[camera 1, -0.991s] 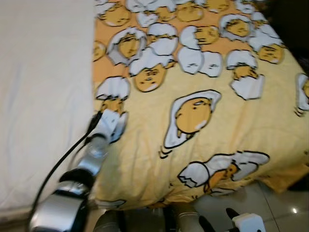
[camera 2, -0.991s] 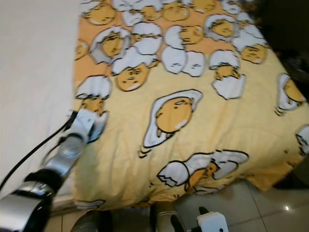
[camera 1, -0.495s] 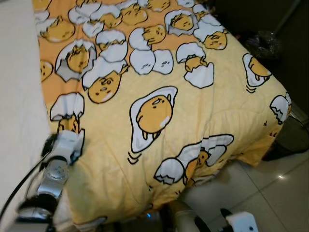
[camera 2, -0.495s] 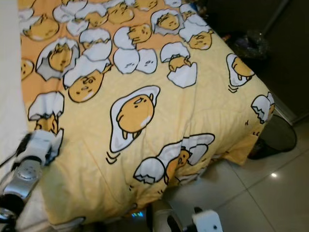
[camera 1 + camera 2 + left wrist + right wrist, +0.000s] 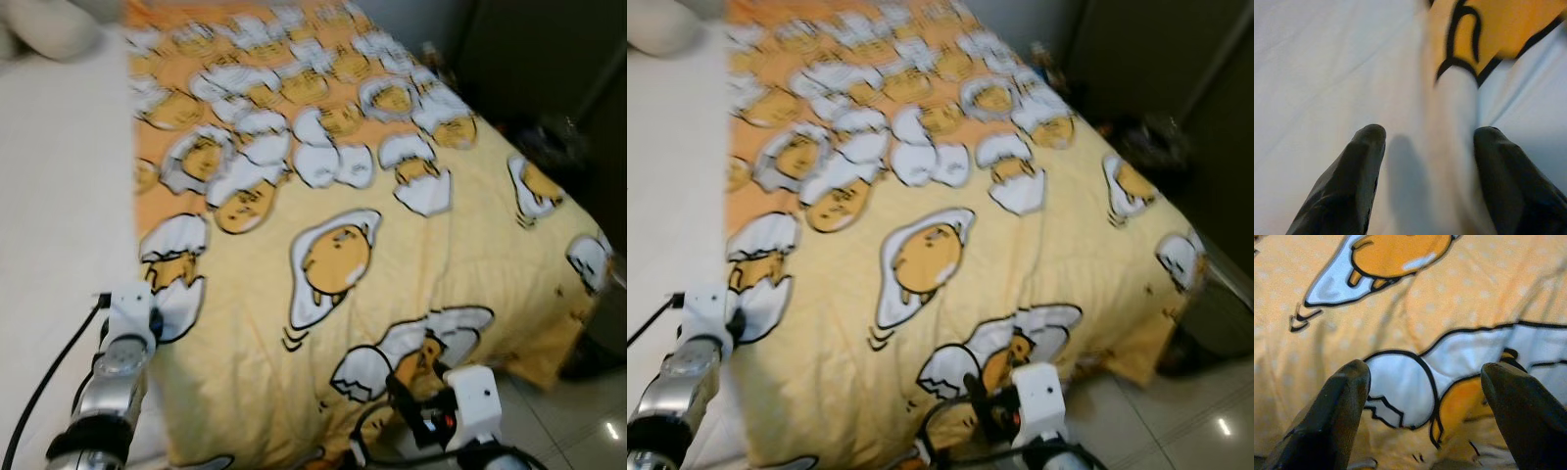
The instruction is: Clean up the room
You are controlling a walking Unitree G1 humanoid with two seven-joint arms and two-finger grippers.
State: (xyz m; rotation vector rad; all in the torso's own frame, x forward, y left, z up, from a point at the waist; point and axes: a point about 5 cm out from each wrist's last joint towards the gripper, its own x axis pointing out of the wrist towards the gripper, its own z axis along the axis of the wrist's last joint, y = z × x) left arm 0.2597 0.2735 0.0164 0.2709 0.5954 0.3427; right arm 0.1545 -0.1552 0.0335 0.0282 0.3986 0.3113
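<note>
The left tool [image 5: 1422, 161] sits released at the yellow quilt's [image 5: 392, 245] edge where it meets the white sheet [image 5: 59, 245] of the bed (likely placed to straighten it). The right tool [image 5: 1425, 396], also released, hovers over the quilt's foot end.

The left arm [image 5: 110, 387] is a run of silver metal segments with a round joint, capped by a white boxy wrist block, and a black cable loops along its outer side. The right arm's wrist [image 5: 468, 401] carries the same white block with rounded corners, with black cabling coiled beside it and a small red spot in the dark mount. Each pincer has two long matte black fingers [image 5: 1342, 416] with blunt, rounded tips [image 5: 1369, 142].
</note>
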